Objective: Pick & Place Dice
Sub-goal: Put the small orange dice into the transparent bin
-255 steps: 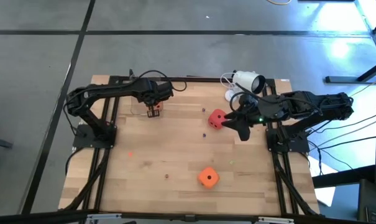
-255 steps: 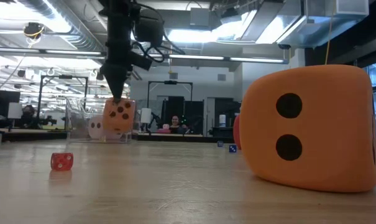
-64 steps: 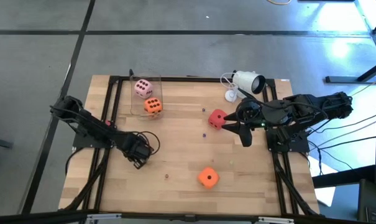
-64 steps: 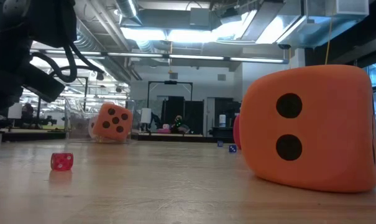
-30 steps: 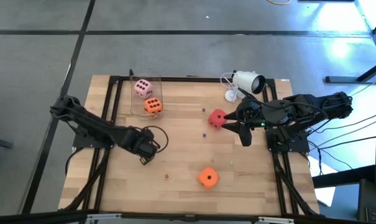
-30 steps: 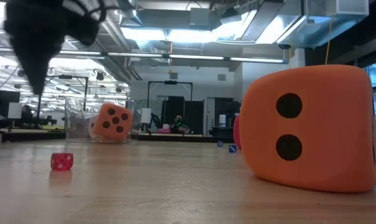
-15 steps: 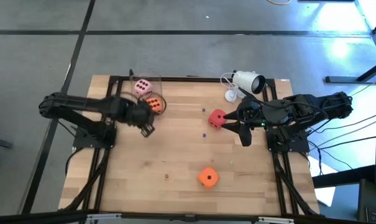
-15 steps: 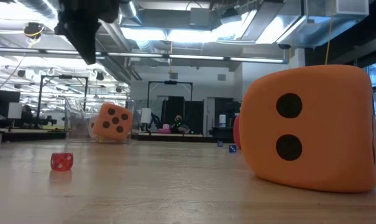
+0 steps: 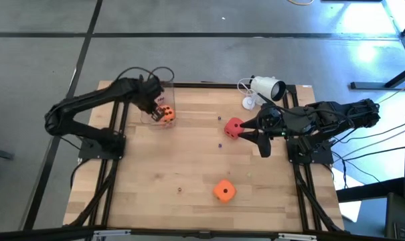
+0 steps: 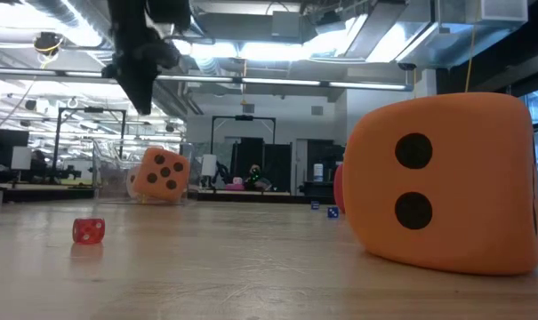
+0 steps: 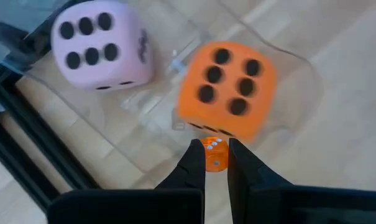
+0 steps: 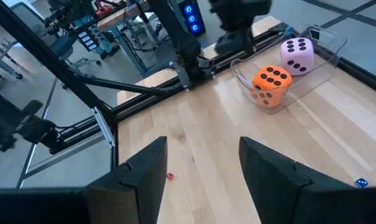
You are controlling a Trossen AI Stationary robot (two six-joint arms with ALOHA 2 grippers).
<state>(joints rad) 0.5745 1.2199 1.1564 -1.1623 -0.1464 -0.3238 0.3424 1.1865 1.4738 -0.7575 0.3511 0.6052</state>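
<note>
A clear container (image 9: 148, 112) at the table's far left holds a pale pink die (image 11: 100, 43) and an orange die (image 11: 228, 87). My left gripper (image 11: 214, 163) hangs over it, shut on a tiny orange die (image 11: 214, 154); in the low view it (image 10: 142, 105) hangs high above the table. A red die (image 9: 233, 127) rests on the table at the far right. High above the table, my right gripper (image 12: 203, 146) stands open with nothing between its fingers. A second big orange die (image 9: 223, 191) sits near the front edge. My left gripper pinches the tiny orange die by two opposite sides (image 11: 206, 155) between its two fingertips. The fingers point steeply down from above. The die is lifted clear, above the container and close over the big orange die's near side.
A tiny red die (image 10: 88, 231) and a tiny blue die (image 10: 333, 212) lie loose on the wood. A white camera (image 9: 266, 87) with its cable stands at the far right. Black frame rails (image 9: 115, 134) run along both sides.
My left gripper has swung from the table's near-left middle toward the far edge, rising and turning about, and now hangs over the clear container. The dice in the container and on the table have stayed put.
</note>
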